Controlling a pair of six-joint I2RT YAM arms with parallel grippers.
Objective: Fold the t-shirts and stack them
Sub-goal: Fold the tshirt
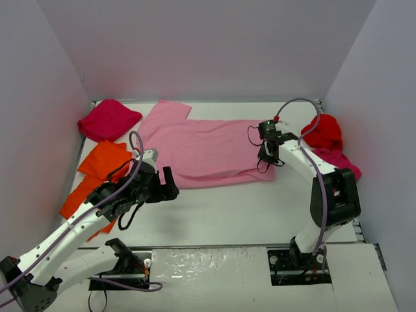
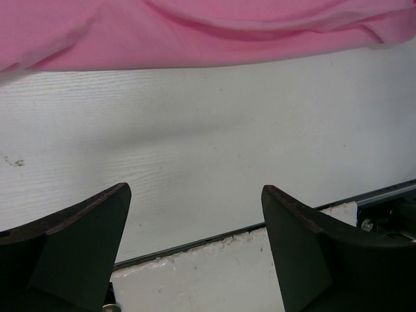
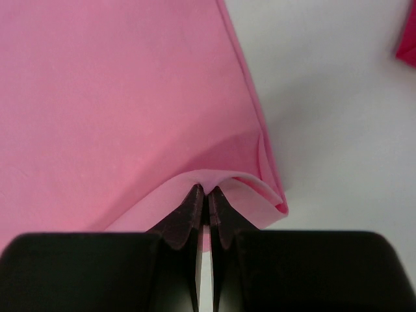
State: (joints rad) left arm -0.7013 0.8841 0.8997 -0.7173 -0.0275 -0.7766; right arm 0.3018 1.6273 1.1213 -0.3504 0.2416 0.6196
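- Shirt in hand: the pink shirt (image 1: 208,146) lies spread flat on the table (image 1: 247,208), with one sleeve sticking out at its far left and a long edge facing the arms.
- The right pincer (image 3: 207,192) is clamped on the pink shirt's near right corner. The wrist view shows the hem bunched into a small fold between the closed tips.
- The left pincer (image 2: 195,187) stands wide and holds nothing. It hovers over bare table just on the near side of the pink shirt's near left edge, clear of the cloth.
- Around the pink shirt lie a crimson shirt (image 1: 109,119) just beside its far left corner, the orange shirts (image 1: 97,175) to its left, and a red shirt (image 1: 325,130) with a magenta shirt (image 1: 341,162) to its right.
- The step looks like straightening the pink shirt, with the right pincer tugging its right end flat.
- To do it well, the right pincer should keep the near right corner low, draw it outward until the cloth lies flat, and then let go.
- The pull should stay even, with the cloth kept taut so that no crease forms.
- The likely risk is pulling too far with the right pincer, which would drag the pink shirt askew.
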